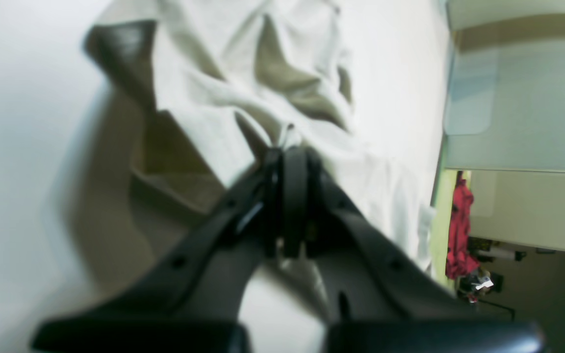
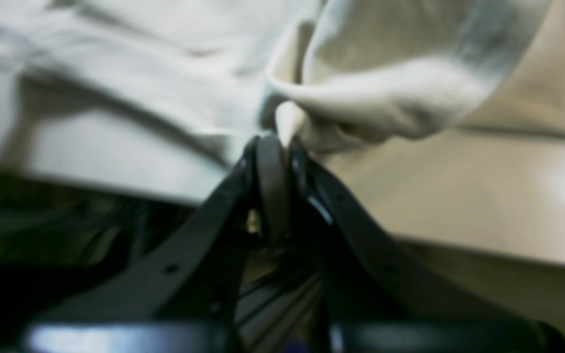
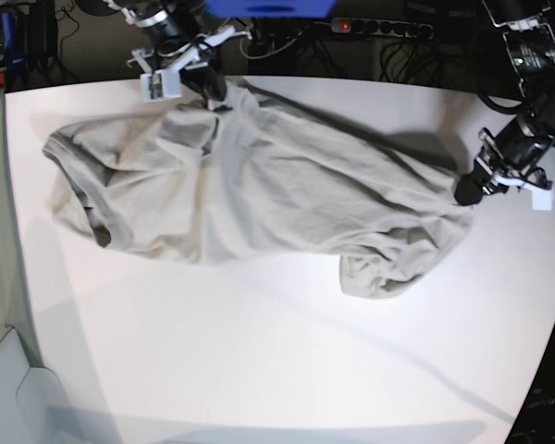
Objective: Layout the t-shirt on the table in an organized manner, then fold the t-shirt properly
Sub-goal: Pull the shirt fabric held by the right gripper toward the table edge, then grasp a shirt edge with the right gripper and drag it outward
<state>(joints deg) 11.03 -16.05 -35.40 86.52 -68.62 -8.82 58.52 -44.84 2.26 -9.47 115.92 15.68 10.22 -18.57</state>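
Base view: the t-shirt (image 3: 250,185) lies stretched across the far half of the table (image 3: 259,370), pinched at two ends and pulled into a long slanted band. Your right gripper (image 3: 213,95) is clamped on the cloth near the far edge; your left gripper (image 3: 464,191) is clamped on the opposite end. The wrist views confirm both: jaws closed with a small peak of fabric caught between the tips (image 1: 290,147) (image 2: 275,139). Expect light, limp, soft cotton; it sags, creases and bunches, as the rumpled lump below the left end shows. It looks matte, unlikely to slip. Better holds, I judge, are hems and shoulder seams, which spread flat. The tabletop is smooth, white, flat.
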